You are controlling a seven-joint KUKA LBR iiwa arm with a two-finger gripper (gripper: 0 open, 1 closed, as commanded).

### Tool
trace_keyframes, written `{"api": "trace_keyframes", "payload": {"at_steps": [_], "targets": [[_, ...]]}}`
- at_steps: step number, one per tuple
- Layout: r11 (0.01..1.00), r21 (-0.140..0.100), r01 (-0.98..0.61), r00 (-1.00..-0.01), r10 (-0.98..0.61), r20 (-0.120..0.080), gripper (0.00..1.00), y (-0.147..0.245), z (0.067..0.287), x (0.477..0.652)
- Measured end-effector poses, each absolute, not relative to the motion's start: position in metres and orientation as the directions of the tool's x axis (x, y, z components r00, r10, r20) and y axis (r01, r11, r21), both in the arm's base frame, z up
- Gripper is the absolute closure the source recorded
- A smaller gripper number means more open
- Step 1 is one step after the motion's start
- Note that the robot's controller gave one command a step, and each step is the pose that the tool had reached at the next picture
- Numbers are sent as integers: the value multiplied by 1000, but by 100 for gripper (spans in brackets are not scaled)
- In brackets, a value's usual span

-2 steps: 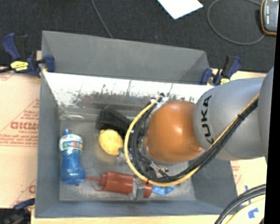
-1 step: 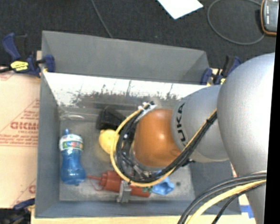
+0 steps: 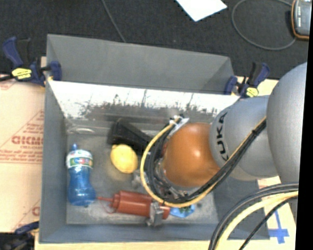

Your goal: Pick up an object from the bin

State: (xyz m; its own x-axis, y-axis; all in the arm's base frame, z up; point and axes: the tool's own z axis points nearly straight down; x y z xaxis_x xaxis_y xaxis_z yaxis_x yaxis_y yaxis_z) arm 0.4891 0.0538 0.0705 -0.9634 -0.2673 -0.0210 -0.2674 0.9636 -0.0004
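Dark floor lies behind the grey metal bin. The arm reaches in from the right, and its orange wrist cover and looped cables mask much of what sits beneath them. The gripper is low, close to the bin's front wall, right at the blunt end of a red squeeze bottle. That bottle lies on its side and stretches away from the gripper, its nozzle pointing away from the arm. I cannot tell whether the gripper is spread, pressed together or pinching anything, because the cover hides that.

The likeliest trouble, in my judgement, comes from the bottle's shape and the point of contact. It is round and lying flat, so a grip at its very end could let it roll, swing down on lifting, or squirt out sideways.

A small blue thing lies just beside the gripper on the arm's side, partly under the cover, and could be caught along with the bottle or block a clean closing.

Beyond the gripper, towards the back wall, a yellow lemon-like ball and a black object lie near the cables and could be nudged or snagged. The front wall is close enough to be scraped.

A blue bottle lies well apart, past the red one's nozzle.
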Motion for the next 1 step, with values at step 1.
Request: {"api": "trace_keyframes", "payload": {"at_steps": [1], "targets": [[999, 3, -43, -999, -43, -8, 100, 88, 71, 488]]}}
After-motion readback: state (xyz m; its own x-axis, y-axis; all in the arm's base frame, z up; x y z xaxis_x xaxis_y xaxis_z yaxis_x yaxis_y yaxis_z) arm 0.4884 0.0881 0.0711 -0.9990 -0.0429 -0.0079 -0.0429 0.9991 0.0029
